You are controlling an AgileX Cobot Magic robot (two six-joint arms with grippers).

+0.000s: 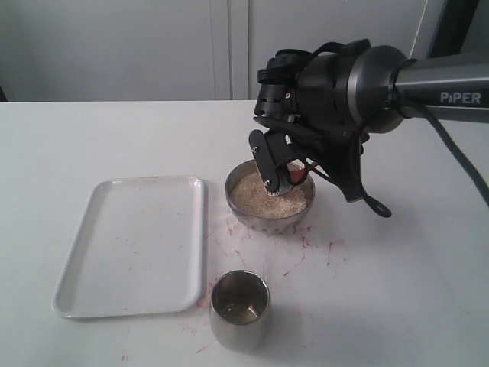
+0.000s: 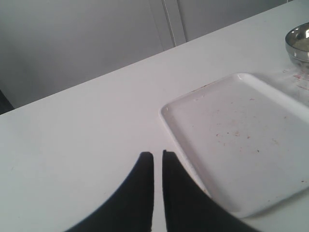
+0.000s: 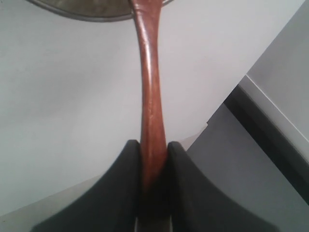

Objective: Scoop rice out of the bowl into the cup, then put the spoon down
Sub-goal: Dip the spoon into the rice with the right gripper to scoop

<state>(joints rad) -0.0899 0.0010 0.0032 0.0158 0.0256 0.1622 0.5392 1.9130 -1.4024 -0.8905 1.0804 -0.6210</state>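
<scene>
The steel bowl [image 1: 256, 222] stands mid-table, filled with pale rice [image 1: 256, 195]. My right gripper [image 1: 276, 170] hangs over the bowl's far side, shut on the reddish-brown wooden spoon [image 1: 297, 175]. Only a small part of the spoon shows there, down by the rice. In the right wrist view the spoon's handle [image 3: 150, 92] runs from between the closed fingers of the gripper [image 3: 153, 143] to the bowl's rim [image 3: 91, 13]; its round end is out of view. The steel cup [image 1: 240, 310] stands upright near the front edge, in front of the bowl.
A white rectangular tray [image 1: 134, 245] lies left of the bowl and cup, speckled with reddish marks. Reddish smears also mark the table round the bowl. The left gripper [image 2: 158, 154] hovers beside the tray's [image 2: 241, 130] corner, holding nothing; the bowl [image 2: 299, 41] shows far off.
</scene>
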